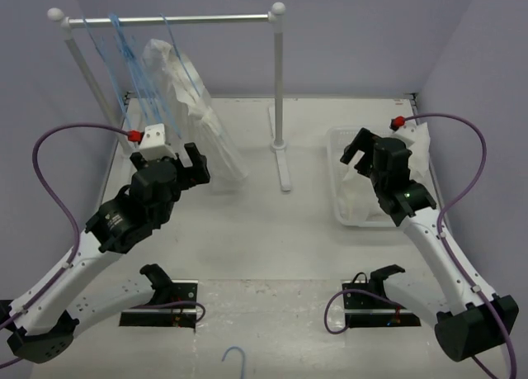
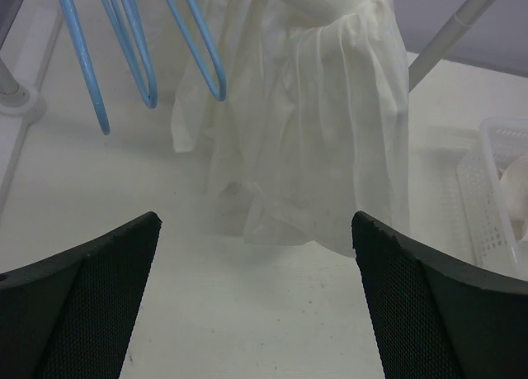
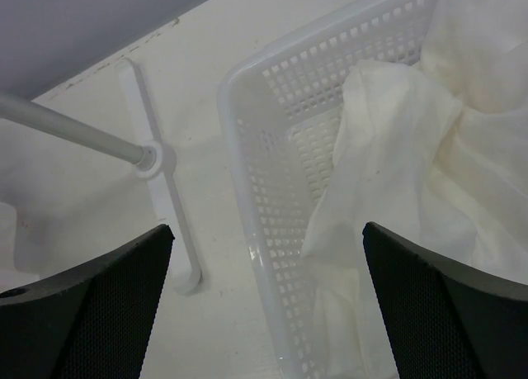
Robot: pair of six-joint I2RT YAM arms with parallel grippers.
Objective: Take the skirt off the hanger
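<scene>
Skirt (image 1: 198, 115) hangs on hanger (image 1: 181, 57) below rail (image 1: 223, 18). Left pincer (image 2: 256, 296) gaping, empty, facing its hem; right pincer (image 1: 356, 150) likewise, away from rail. Suggest pinching high by waistband, sliding off sideways.

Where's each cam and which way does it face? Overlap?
Top external: overhead at the near side, looking down at rail, skirt, basket; left arm, right arm show.
Left wrist: on that wrist, facing skirt and blue hangers; own open jaws below.
Right wrist: on that wrist, looking down into basket; own open jaws below.
Shared: skirt, top and left wrist; basket, top and right wrist.
</scene>
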